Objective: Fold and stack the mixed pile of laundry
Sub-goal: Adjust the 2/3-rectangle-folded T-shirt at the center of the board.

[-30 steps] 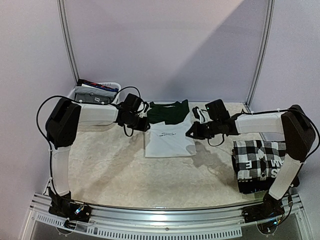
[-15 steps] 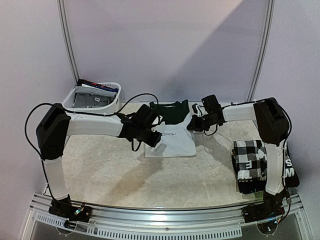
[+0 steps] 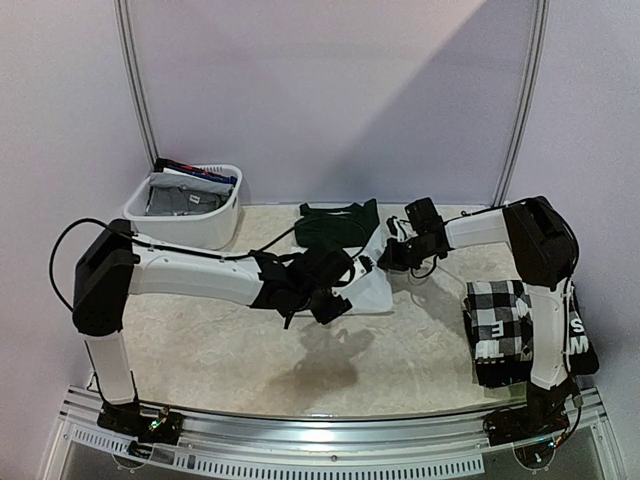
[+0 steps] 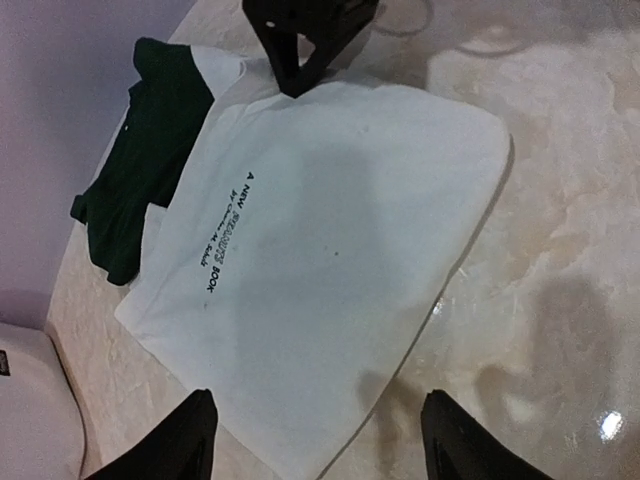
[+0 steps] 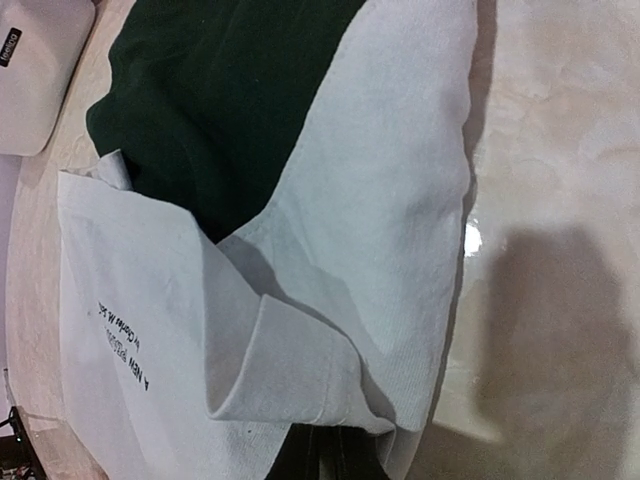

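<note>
A white T-shirt (image 3: pixel 368 285) with a dark green collar part (image 3: pixel 335 225) lies flat at the back middle of the table. My left gripper (image 3: pixel 333 297) is open and empty, hovering over the shirt's near edge (image 4: pixel 330 250); its fingertips (image 4: pixel 185 440) straddle the hem. My right gripper (image 3: pixel 384 257) is shut on a folded-over white sleeve (image 5: pixel 300 380) at the shirt's right side. A folded black-and-white checkered shirt (image 3: pixel 510 318) lies at the right, on a black piece with white letters (image 3: pixel 578 335).
A white plastic basket (image 3: pixel 215 225) at the back left holds grey and blue garments (image 3: pixel 180 195); its corner shows in the right wrist view (image 5: pixel 35 70). The right gripper shows at the top of the left wrist view (image 4: pixel 300 40). A bare marble tabletop (image 3: pixel 400 350) lies in front.
My left arm has swung right and nearer, from the shirt's left shoulder to over its near edge. My right gripper moved back onto the shirt's right sleeve and came down low.
</note>
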You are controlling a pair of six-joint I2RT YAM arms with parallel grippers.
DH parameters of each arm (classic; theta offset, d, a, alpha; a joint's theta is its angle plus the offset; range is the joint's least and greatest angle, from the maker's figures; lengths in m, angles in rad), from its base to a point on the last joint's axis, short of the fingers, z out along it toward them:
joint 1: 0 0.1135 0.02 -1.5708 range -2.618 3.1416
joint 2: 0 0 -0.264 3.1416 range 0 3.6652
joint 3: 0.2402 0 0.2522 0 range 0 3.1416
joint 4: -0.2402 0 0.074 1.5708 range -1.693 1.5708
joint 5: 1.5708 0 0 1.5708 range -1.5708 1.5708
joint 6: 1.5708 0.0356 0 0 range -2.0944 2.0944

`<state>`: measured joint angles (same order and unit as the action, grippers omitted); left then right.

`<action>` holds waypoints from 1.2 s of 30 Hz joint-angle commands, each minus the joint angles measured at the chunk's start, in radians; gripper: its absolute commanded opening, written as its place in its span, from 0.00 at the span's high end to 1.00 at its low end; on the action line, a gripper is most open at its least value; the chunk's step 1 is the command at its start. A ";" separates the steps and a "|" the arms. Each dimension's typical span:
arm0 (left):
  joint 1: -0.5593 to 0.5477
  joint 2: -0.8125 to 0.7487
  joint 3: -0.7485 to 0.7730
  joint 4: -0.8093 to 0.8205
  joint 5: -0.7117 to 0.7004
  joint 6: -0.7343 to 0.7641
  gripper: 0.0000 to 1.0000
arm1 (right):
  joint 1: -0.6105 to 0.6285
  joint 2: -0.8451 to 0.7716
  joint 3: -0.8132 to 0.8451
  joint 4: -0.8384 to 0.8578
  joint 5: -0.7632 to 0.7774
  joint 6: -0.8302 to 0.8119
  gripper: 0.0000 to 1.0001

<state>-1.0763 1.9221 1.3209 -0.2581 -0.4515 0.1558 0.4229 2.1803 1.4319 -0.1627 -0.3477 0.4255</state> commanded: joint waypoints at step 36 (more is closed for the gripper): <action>-0.044 0.334 0.209 0.028 -0.026 0.465 0.42 | -0.004 -0.613 -0.471 -0.104 0.168 0.048 0.67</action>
<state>-1.1347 2.2105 1.5032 -0.2234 -0.4591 0.5804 0.4187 1.6070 0.9798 -0.2825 -0.1825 0.4660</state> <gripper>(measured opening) 0.603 0.331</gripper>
